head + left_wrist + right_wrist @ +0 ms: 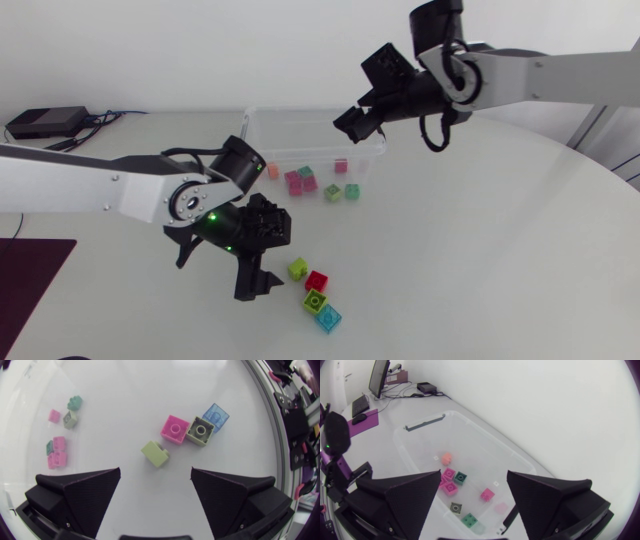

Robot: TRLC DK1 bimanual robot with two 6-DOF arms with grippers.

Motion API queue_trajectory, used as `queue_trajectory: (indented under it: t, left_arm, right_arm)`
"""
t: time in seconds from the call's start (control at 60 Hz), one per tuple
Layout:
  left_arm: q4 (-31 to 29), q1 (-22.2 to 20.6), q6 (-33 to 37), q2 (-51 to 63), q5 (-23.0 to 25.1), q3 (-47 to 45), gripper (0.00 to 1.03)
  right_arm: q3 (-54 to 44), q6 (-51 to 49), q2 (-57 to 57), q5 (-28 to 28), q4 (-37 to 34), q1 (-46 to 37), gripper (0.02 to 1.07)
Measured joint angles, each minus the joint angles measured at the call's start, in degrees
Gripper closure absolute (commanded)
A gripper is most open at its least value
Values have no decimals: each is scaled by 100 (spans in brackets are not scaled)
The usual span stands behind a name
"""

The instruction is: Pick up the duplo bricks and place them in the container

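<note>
Status by my read roughly two-thirds done: about eight small plastic duplo bricks [449, 476] lie inside the clear plastic container [300, 135], four more (lime-green brick [297, 268], red brick [317, 281], olive brick [314, 300], translucent blue brick [327, 318]) sit clustered well apart from it, left gripper [155, 469] spread empty above them, right gripper [474, 474] spread empty over the container.

Tally: four duplo bricks loose on the tabletop [480, 250] (one lime brick [297, 268], one red brick [317, 281], one olive brick [315, 301], one clear blue brick [327, 318]), eight in the one clear container [252, 128] (four pink [451, 488], two teal [460, 477], one orange [446, 457], one green [456, 507]), plus one left end effector [156, 470] and one right end effector [474, 473].
</note>
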Motion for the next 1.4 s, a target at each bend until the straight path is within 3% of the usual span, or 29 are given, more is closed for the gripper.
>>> queue_trajectory:
  t: [0.25,0.467,0.6,0.867,0.9,0.95,0.983,1.267,1.4]
  left_arm:
    - [-577,-42,-1779,424,-299,885,12]
    - [-728,-181,-2549,802,-452,960,12]
    - [-728,-232,-2758,859,-452,960,18]
    - [-597,-254,-3018,1270,-474,981,47]
    - [-535,-275,-3036,1285,-474,981,51]
    - [-470,-304,-3045,1298,-472,981,71]
    - [-415,-310,-3058,1309,-474,981,78]
    - [-254,-295,-3049,1342,-472,968,80]
    - [-289,-61,-2962,782,-470,782,80]
  right_arm:
    - [-1515,9,-1580,-2,7,-46,7]
    - [-2284,87,-1915,2,4,-44,7]
    - [-2608,92,-2146,2,4,-22,7]
    - [-3265,125,-2625,2,7,98,7]
    - [-3351,122,-2645,2,4,144,8]
    - [-3456,74,-2651,-4,0,201,11]
    - [-3517,50,-2651,-13,0,240,11]
    - [-3812,-350,-2028,-20,-17,903,11]
    - [-3807,-479,-1541,-17,-9,1130,11]
